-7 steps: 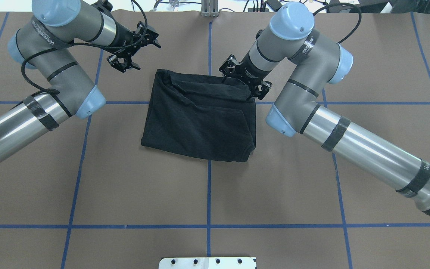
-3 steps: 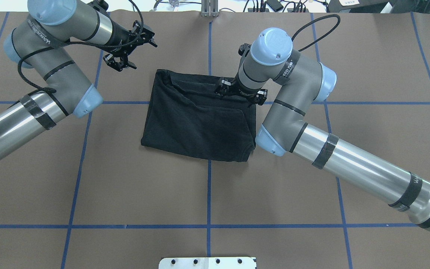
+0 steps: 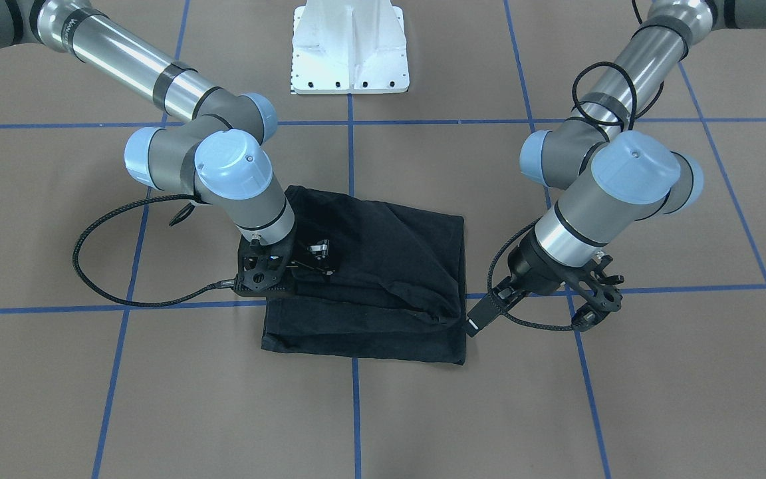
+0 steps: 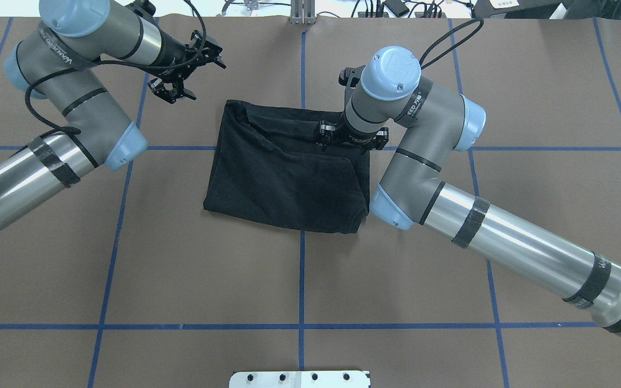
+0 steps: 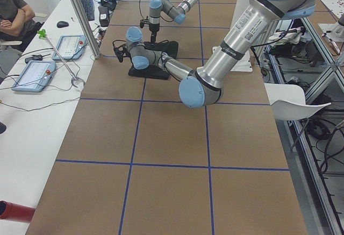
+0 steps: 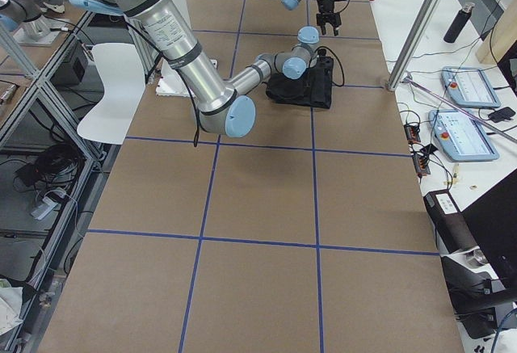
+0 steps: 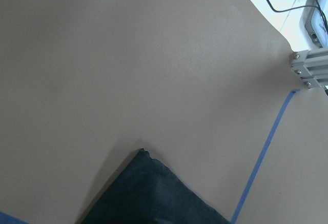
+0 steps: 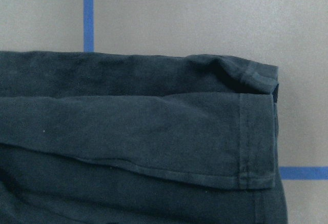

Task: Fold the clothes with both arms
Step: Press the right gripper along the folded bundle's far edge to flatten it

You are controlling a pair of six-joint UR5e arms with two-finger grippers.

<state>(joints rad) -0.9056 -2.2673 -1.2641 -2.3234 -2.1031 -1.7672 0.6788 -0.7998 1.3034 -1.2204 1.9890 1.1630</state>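
Limpness is expected of the folded black T-shirt [image 4: 283, 178], laid on the tabletop [image 4: 397, 280] under the spread right pincer [image 3: 288, 265] and apart from the spread left pincer [image 4: 205, 80], so its hemmed corner [image 8: 256, 131] is best pinched.

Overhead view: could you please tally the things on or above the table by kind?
Shirts: 1, the black shirt
Robot arms: 2, the left arm and the right arm
Bases: 1, the white base
Total: 4

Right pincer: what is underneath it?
Under the right pincer lies the folded black T-shirt, near its corner, hemmed layers stacked. The table beneath the cloth is covered; contact cannot be judged.
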